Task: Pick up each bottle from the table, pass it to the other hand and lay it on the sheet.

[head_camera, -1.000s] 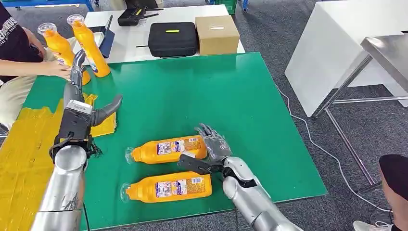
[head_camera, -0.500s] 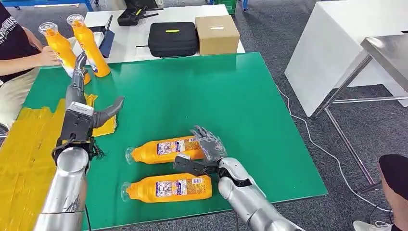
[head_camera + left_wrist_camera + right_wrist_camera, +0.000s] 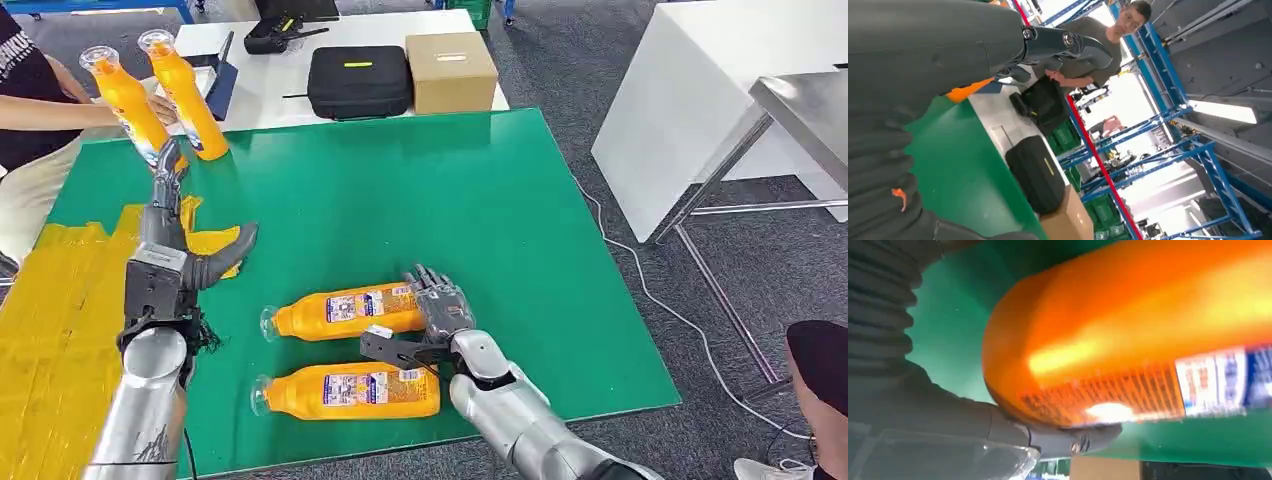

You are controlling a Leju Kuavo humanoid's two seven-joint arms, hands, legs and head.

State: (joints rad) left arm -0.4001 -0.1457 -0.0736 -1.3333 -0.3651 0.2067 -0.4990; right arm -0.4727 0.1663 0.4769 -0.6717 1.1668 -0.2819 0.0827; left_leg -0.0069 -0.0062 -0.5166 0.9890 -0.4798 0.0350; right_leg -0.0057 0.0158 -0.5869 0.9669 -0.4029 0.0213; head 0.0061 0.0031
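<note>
r hand [image 3: 437, 312] slid closer onto far bottle [image 3: 345, 311], l hand [image 3: 180, 235] open

We see a green table [image 3: 400, 190] carrying two orange bottles lying on their sides near its front edge, the farther bottle [image 3: 345, 311] just beside the nearer bottle [image 3: 345, 391]. A yellow sheet [image 3: 60, 300] covers its left side. Behind it, a white table [image 3: 270, 70] bears a black case [image 3: 359, 81] and a cardboard box [image 3: 451, 71].
</note>
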